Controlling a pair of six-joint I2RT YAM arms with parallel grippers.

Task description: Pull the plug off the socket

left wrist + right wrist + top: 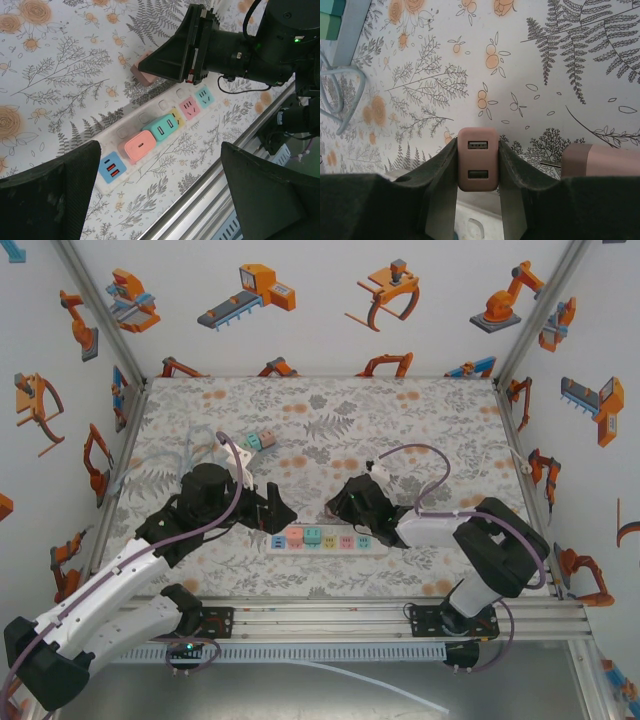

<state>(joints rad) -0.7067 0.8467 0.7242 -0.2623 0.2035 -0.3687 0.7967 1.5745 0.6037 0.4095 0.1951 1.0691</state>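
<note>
A white power strip [372,548] lies near the front edge, with a salmon plug [141,145] and a teal plug [162,127] seated beside its blue USB block [111,167]. My right gripper [477,150] is opening around a dusty-pink two-port USB plug [477,159]. It has this plug over the cloth just behind the strip [470,222], apart from the sockets. The same pink plug [144,71] sits at the right gripper's tip in the left wrist view. My left gripper [160,185] hangs open above the strip's left end, its fingers [50,195] wide apart with nothing between them.
A second pink block [600,160] sits just right of the plug between the right gripper's fingers. A small multicoloured adapter [258,440] with a pale cable [340,100] lies at the back left. The aluminium rail [210,195] runs along the table's front edge, close to the strip.
</note>
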